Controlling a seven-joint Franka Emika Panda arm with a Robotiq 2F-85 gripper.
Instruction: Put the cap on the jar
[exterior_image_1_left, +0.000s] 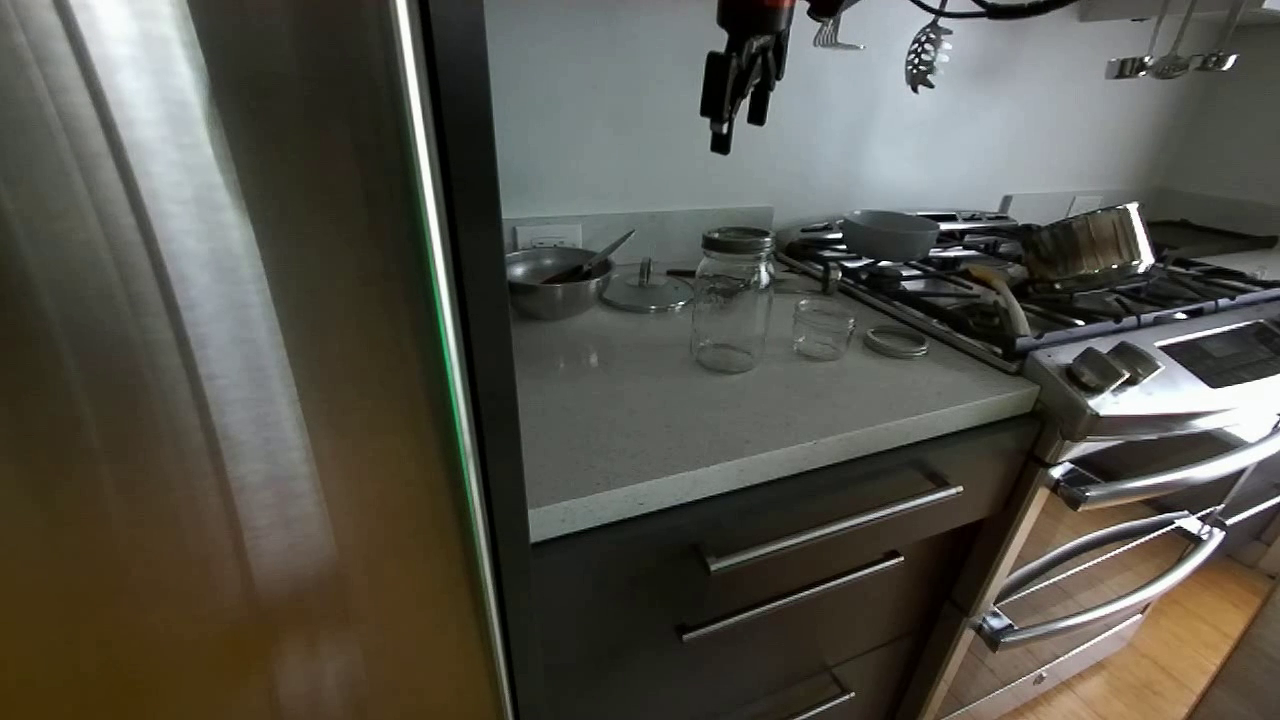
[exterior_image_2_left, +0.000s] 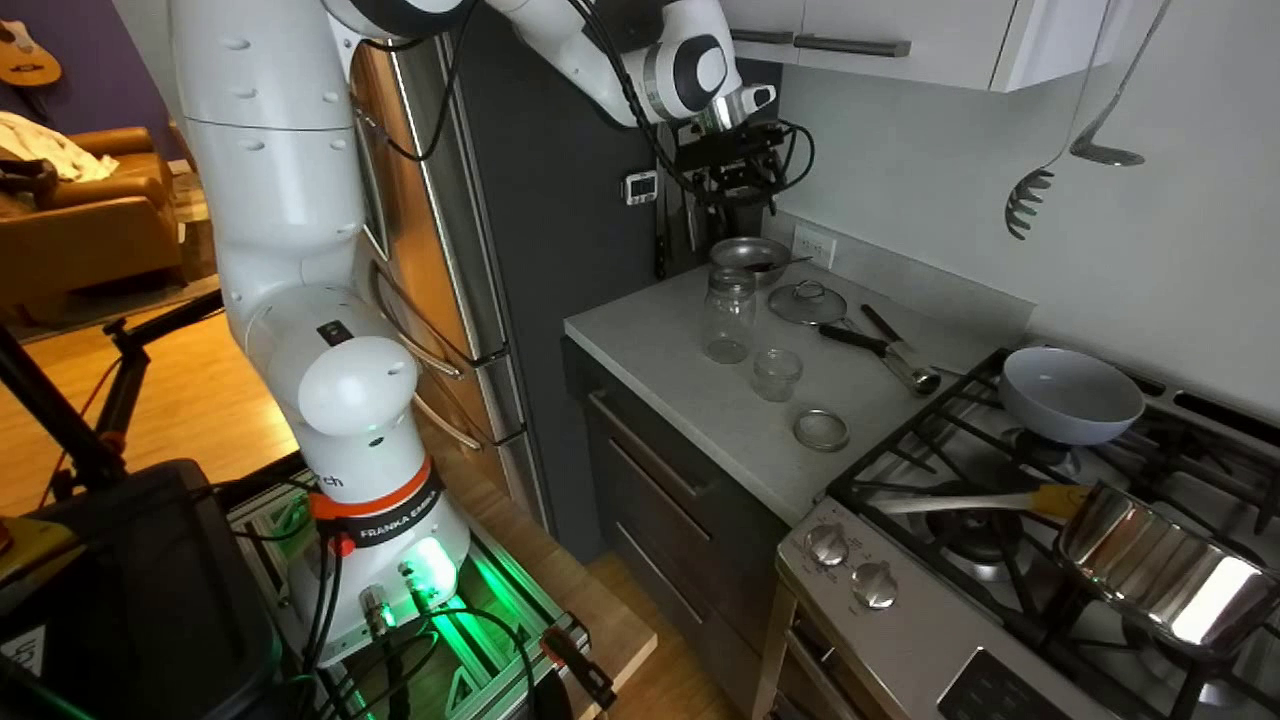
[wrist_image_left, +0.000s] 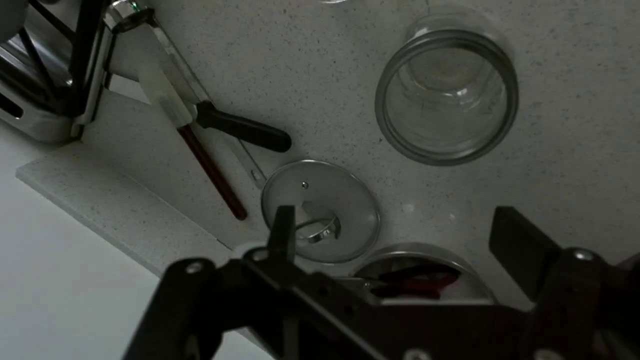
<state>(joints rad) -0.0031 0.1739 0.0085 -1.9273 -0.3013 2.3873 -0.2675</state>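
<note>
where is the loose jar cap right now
In both exterior views, the cap lies on the counter, to the right of the short glass container and near the stove.

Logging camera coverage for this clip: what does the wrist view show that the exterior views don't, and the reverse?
Wrist view only: a look down through the mouth of the tall jar to its base, and clear red on the handle in the metal bowl.
Exterior views only: the cap, the tilted pot, the drawers.
Both: tall jar, metal bowl, glass lid, gripper.
</note>
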